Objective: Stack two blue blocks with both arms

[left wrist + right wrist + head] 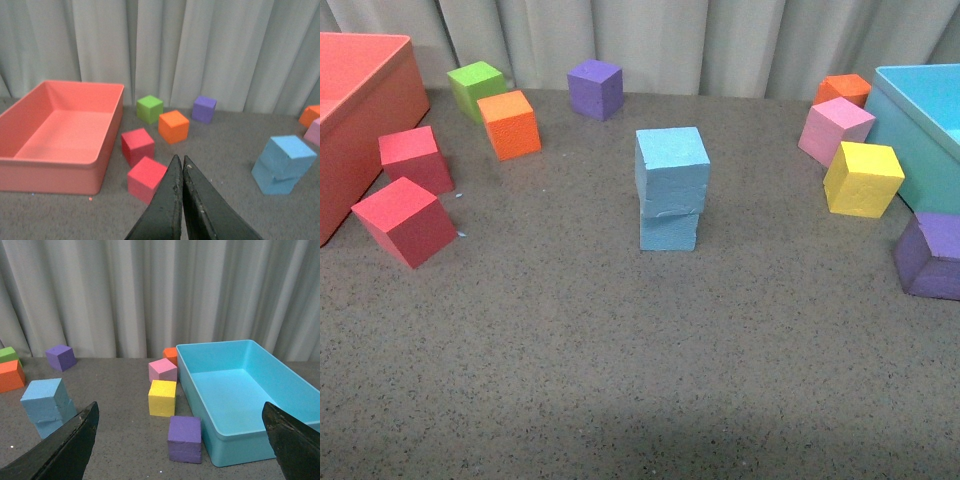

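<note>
Two blue blocks stacked (apart from fingers); left gripper closed | right gripper wide

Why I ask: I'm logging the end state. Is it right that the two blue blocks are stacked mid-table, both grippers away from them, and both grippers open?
Not quite. The two blue blocks are stacked and untouched, but only the right gripper is open. The left wrist view shows the left gripper shut, fingers pressed together.

Front cam: high, angled down at the counter, mid-range, facing the curtain. Left wrist cam: low, looks past the pinched left claw toward the red bin. Right wrist cam: low, faces the cyan bin. All three share the blue stack.
</note>
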Motion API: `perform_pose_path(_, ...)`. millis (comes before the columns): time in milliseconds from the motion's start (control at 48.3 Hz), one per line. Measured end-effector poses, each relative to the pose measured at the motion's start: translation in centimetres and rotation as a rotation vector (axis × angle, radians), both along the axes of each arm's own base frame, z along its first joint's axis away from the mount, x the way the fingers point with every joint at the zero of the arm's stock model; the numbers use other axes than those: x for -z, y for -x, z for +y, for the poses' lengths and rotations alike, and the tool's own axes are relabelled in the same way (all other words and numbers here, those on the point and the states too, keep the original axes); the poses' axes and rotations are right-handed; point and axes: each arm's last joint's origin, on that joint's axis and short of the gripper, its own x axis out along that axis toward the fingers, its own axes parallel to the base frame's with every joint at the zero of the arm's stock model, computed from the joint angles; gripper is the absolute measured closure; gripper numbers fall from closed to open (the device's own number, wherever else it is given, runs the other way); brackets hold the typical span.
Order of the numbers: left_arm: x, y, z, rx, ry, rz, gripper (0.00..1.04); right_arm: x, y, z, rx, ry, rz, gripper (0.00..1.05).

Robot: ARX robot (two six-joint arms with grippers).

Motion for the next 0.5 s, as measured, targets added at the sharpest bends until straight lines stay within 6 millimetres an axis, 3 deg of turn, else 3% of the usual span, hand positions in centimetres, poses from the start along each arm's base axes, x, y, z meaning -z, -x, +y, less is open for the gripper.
perform_pose_path(103, 0.24, 0.86, 0.0, 0.002, 0.0, 0.004, 1.01, 0.0, 0.0, 0.0, 0.0, 0.0, 0.0, 0.1)
perform_pose_path(497, 0.23, 0.91, 0.0, 0.001, 0.0, 0.002, 1.01, 0.0, 0.0, 0.0, 0.0, 0.0, 0.0, 0.1)
